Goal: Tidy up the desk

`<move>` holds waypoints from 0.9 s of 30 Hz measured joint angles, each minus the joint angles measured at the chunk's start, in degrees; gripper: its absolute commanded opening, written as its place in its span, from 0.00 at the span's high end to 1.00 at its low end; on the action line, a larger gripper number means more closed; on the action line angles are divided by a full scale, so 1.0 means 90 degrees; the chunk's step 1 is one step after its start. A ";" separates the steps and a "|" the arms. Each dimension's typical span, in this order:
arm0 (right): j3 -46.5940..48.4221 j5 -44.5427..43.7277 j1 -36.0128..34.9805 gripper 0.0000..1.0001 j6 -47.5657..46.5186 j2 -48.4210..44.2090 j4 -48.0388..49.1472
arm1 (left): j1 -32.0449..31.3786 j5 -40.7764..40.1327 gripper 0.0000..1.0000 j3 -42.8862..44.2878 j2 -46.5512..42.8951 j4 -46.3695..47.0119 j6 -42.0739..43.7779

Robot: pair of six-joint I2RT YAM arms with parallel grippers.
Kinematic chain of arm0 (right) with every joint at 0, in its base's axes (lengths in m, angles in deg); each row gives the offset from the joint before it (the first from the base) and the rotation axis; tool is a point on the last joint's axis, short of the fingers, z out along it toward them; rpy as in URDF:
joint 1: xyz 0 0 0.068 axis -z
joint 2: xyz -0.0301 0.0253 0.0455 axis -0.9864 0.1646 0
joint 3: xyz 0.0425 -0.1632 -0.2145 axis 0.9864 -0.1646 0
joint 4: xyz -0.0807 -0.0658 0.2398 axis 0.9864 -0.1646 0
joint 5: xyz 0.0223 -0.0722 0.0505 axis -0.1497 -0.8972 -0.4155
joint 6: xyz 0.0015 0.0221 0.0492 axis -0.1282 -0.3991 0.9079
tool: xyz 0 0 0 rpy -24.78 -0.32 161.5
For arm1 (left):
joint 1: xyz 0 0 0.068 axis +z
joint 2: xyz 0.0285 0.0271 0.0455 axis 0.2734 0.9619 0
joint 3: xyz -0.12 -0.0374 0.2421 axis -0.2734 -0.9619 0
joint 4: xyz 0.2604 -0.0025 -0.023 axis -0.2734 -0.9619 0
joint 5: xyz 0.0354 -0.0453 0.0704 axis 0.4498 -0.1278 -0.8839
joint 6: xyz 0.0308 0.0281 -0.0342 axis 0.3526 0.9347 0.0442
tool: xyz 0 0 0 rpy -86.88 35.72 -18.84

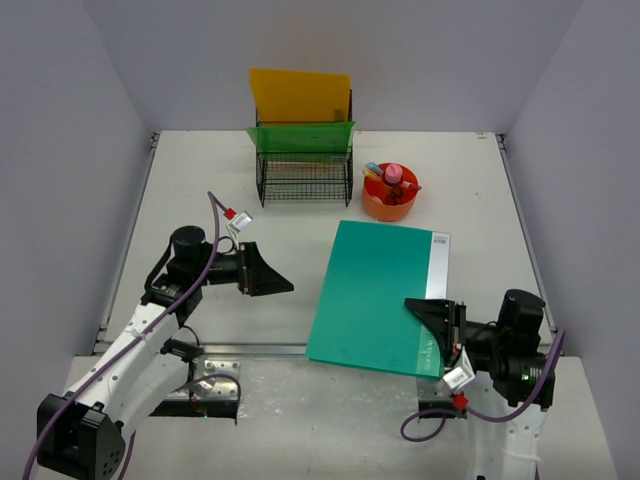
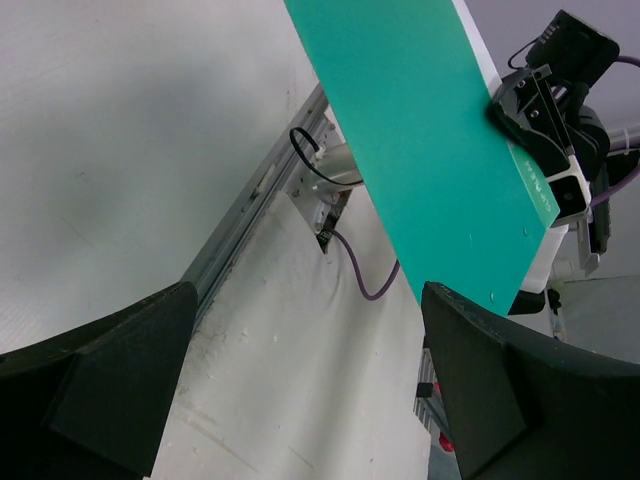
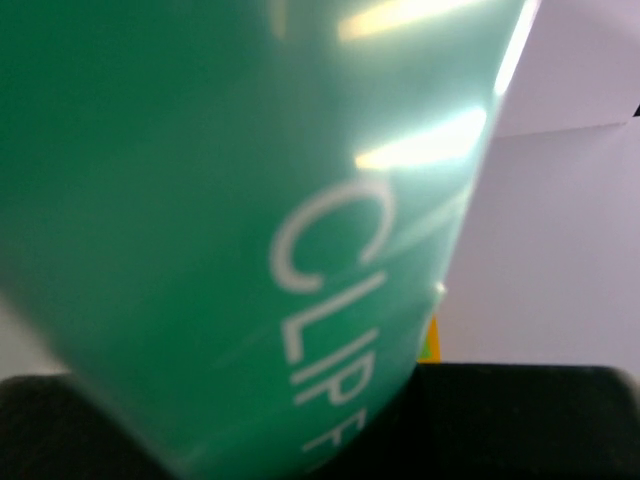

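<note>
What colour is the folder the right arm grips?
The folder is teal green with white lettering; the top view shows it best.

One large teal-green flat plastic clip folder [image 1: 375, 295]. One black wire-mesh rack [image 1: 303, 180], holding one orange-yellow plastic folder [image 1: 298, 95] and one bright green plastic folder [image 1: 300, 137]: three folders in all. One round orange compartment tray [image 1: 388, 208]; its small items [image 1: 392, 177] are too crowded to count.

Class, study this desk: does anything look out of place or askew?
Yes: the green clip folder sits skewed, its near edge overhanging the desk past its rail, pinched by the right tool, while the yellow folder stands in the wire rack.
</note>
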 measured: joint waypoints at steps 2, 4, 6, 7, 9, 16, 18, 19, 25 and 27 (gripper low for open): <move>0.0164 -0.0021 0.0000 1.00 0.0016 0.0096 -0.0081 | 0.0000 -0.0015 0.07 0.0000 -0.0015 0.0006 0.0002; 0.0457 -0.0041 0.0000 1.00 0.0492 0.0223 0.0190 | 0.0000 -0.0044 0.07 0.0000 -0.0052 0.0006 0.0014; 0.0765 -0.0025 0.0000 1.00 0.1184 0.0366 0.0676 | 0.0000 -0.0083 0.06 0.0020 -0.0097 0.0009 0.0048; 0.0867 -0.0008 0.0000 1.00 0.1427 0.0416 0.0888 | 0.0000 -0.0103 0.06 0.0040 -0.0110 0.0011 0.0066; 0.0971 0.0031 0.0000 1.00 0.1783 0.0458 0.1239 | 0.0000 -0.0133 0.06 0.0083 -0.0132 0.0047 0.0090; 0.0193 0.0058 0.0001 1.00 0.1244 -0.0297 0.1541 | 0.0000 -0.0209 0.05 0.0109 -0.0253 0.0377 0.0127; -0.0185 0.0058 0.0001 1.00 0.0821 -0.0639 0.1523 | 0.0000 -0.0217 0.05 0.0109 -0.0298 0.0474 0.0126; -0.0340 0.0053 0.0002 1.00 0.0633 -0.0761 0.1499 | 0.0000 -0.0216 0.05 0.0109 -0.0312 0.0525 0.0127; -0.0529 0.0042 0.0000 1.00 0.0058 -0.0873 0.1221 | 0.0000 -0.0215 0.05 0.0107 -0.0321 0.0635 0.0172; -0.0518 0.0038 0.0002 1.00 0.0002 -0.0877 0.0914 | 0.0000 -0.0215 0.05 0.0100 -0.0321 0.0644 0.0180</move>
